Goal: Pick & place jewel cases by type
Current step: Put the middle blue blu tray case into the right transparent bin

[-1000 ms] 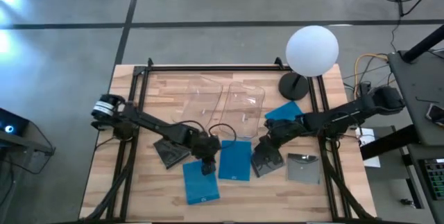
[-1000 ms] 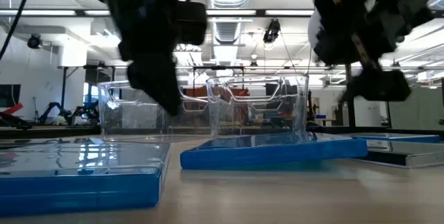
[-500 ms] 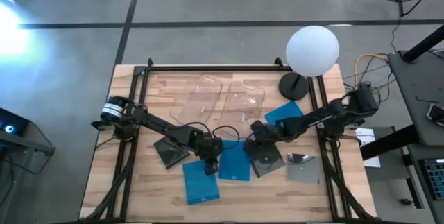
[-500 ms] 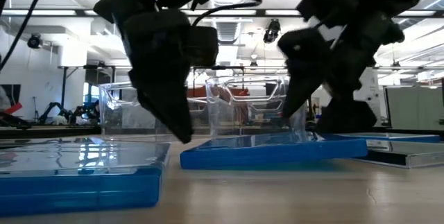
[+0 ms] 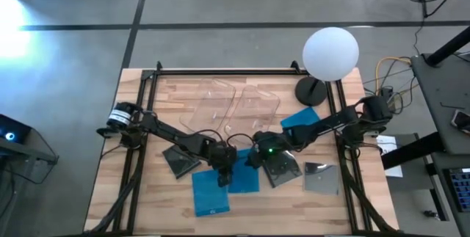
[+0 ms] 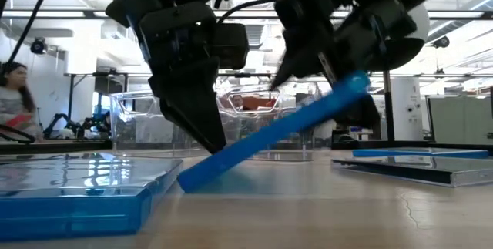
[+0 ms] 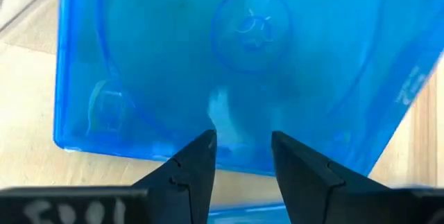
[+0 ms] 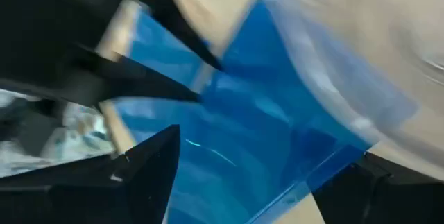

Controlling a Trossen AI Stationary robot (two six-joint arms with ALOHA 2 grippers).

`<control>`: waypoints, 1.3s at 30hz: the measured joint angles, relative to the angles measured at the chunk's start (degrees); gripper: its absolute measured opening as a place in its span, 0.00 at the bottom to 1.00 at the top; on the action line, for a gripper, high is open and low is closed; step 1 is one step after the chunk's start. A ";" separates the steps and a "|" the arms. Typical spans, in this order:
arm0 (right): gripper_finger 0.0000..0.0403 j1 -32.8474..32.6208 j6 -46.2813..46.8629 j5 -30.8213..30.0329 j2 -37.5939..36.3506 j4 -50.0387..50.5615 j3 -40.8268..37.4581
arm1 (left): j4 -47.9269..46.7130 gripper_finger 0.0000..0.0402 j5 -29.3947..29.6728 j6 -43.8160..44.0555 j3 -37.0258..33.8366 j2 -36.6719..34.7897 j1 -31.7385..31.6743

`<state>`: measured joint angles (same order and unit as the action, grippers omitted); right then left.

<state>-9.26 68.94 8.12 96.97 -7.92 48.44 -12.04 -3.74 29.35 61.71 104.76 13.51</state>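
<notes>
Bench: wooden bench [image 5: 161, 200], two clear bins [image 5: 242, 108] at far centre.
Blue case [image 6: 269, 137]: tilted, centre, one edge raised.
Right gripper [image 5: 253, 158]: fingers open around raised edge.
Left gripper [image 5: 224, 174]: fingers spread, at low edge.

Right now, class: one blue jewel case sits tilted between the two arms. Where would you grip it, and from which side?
Grip the raised edge of the tilted blue jewel case, coming from the right arm's side. Its low edge rests on the table under the left end effector, so only the lifted edge is free for fingers above and below. The right end effector is already at that raised edge.
</notes>
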 joint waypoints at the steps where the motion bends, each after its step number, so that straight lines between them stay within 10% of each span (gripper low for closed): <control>1: 0.66 -0.17 0.35 -0.08 -0.69 -0.02 0.21 | 0.10 0.32 0.13 -0.10 0.00 -0.01 0.07; 22: 0.07 -7.00 22.55 -5.11 -3.82 2.62 0.20 | -7.94 0.32 3.51 -2.88 -0.20 -5.84 2.63; 28: 0.07 -10.10 27.74 -8.80 -13.85 6.70 0.07 | -16.33 0.32 9.63 -0.83 -0.20 -14.94 6.31; 32: 0.07 -11.31 30.23 -23.63 -26.12 10.76 0.19 | -18.46 0.32 13.07 3.17 -0.17 -20.36 8.63; 35: 0.07 -6.25 28.68 -33.00 -32.25 24.50 0.35 | -18.56 0.32 16.25 5.53 -0.17 -23.52 9.45; 39: 0.09 7.12 18.86 -26.68 -31.19 30.24 -0.37 | -19.39 0.32 19.89 7.29 -0.17 -27.00 9.45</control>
<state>-2.14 87.80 -18.56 65.78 22.32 48.07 -31.44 16.14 36.64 61.54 77.76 22.96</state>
